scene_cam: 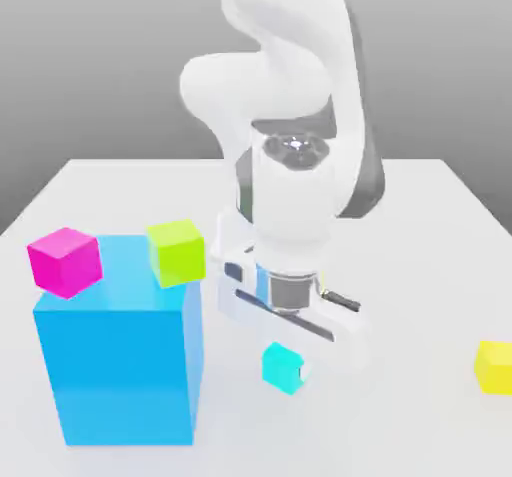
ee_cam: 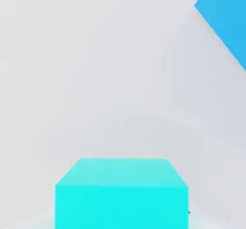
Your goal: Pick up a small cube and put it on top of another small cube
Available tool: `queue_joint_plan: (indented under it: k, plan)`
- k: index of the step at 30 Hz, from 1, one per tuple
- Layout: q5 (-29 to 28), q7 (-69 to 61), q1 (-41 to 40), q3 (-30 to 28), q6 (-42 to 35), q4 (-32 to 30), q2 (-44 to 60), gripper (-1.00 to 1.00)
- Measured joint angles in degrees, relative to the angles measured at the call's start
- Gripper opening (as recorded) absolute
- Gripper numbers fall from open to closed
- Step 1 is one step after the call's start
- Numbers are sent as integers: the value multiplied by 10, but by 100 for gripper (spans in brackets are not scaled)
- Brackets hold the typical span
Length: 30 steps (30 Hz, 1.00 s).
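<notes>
Left of the exterior frame I see the big blue block (scene_cam: 120, 350). My gripper (scene_cam: 290, 350) hangs lower centre; I cannot tell its opening. The small cube (scene_cam: 282, 368) beneath looks light, rigid, smooth: I'd pinch opposite flat sides.

Small cube (ee_cam: 121, 194), cyan, close up, w/ top face and one side face visible, sitting on pale grey tabletop (ee_cam: 96, 79). Side face brighter than top. Corner of big blue block (ee_cam: 226, 21) at frame edge, well apart from cube. Bare tabletop btwn the two.
</notes>
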Motion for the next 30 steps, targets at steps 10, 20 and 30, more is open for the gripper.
queue_joint_plan:
  k: [10,20,30]
  plan:
    - [39,-293,-22,-4,-141,76,-88,-100]
    - [32,-334,-75,-53,-349,116,-239,-100]
    - [-2,-293,-131,-63,-394,82,-305,-100]
